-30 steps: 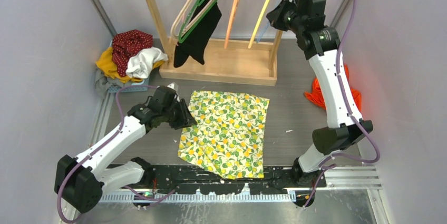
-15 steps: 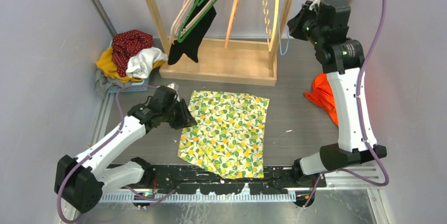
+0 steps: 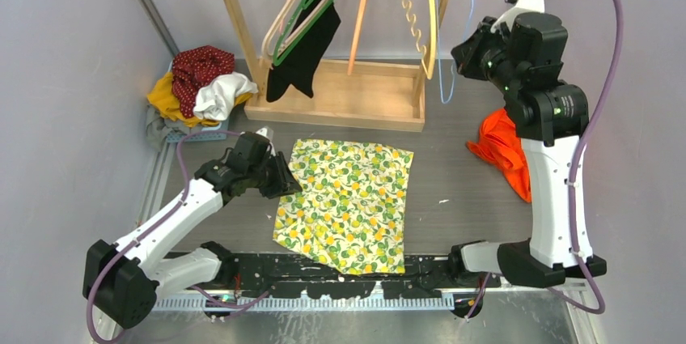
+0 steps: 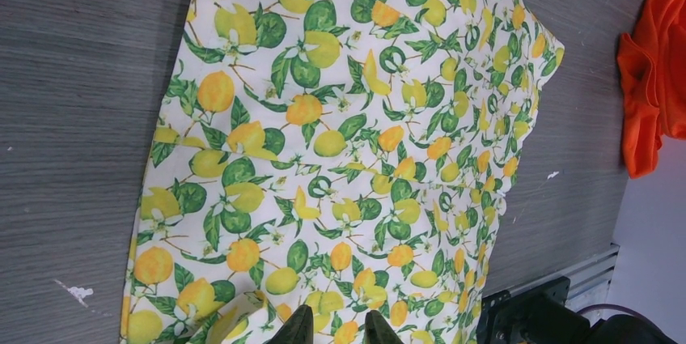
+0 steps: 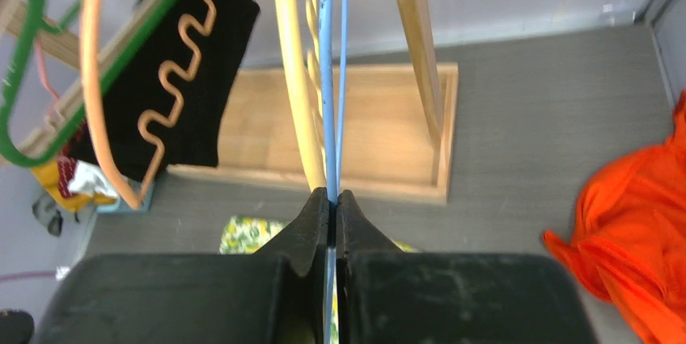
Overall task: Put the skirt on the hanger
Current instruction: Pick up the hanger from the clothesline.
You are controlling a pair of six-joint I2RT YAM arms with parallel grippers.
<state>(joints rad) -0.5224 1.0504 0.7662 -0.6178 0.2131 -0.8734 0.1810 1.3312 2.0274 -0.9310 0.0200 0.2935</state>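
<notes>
Skirt point(image 3: 348, 198): lemon-print, spread flat on the tabletop point(image 3: 453, 174), middle of the near edge. No part of it is on a hanger yet.
Skirt axis: long axis runs from the far side to the near edge, leaning slightly left toward the near end. Which end is the waistband cannot be told.
Left gripper point(image 4: 332, 332): low at the skirt's left edge. Fingertips stand narrowly apart over the print, with a small ruck of cloth just beside them. Whether cloth is actually pinched between them cannot be told.
Right gripper point(image 5: 332, 202): raised at the far right, just beside the right post of the wooden rack point(image 3: 348, 97). Jaws pressed together on the thin wire of the blue hanger point(image 5: 327, 77).
Blue hanger: hangs roughly upright from the grip region, close alongside the yellow hanger point(image 5: 291, 77) on the rack. Whether its hook is clear of the rail is not visible.
Key relation: hanger is high at the far right; skirt lies low, near and to the left of it, well apart. Left arm is the nearer one to the skirt; right arm carries the hanger.
Step (judgement): hanger fetch under way, skirt waiting.
Next move (judgement): bring the hanger down toward the skirt's far edge while the left gripper lifts or steadies the cloth.
Risk (judgement): thin wire may twist in the grip; the yellow hanger could snag.
Other items: orange garment point(image 3: 501, 146) at the right edge; clothes pile point(image 3: 198, 85) at the far left corner.
</notes>
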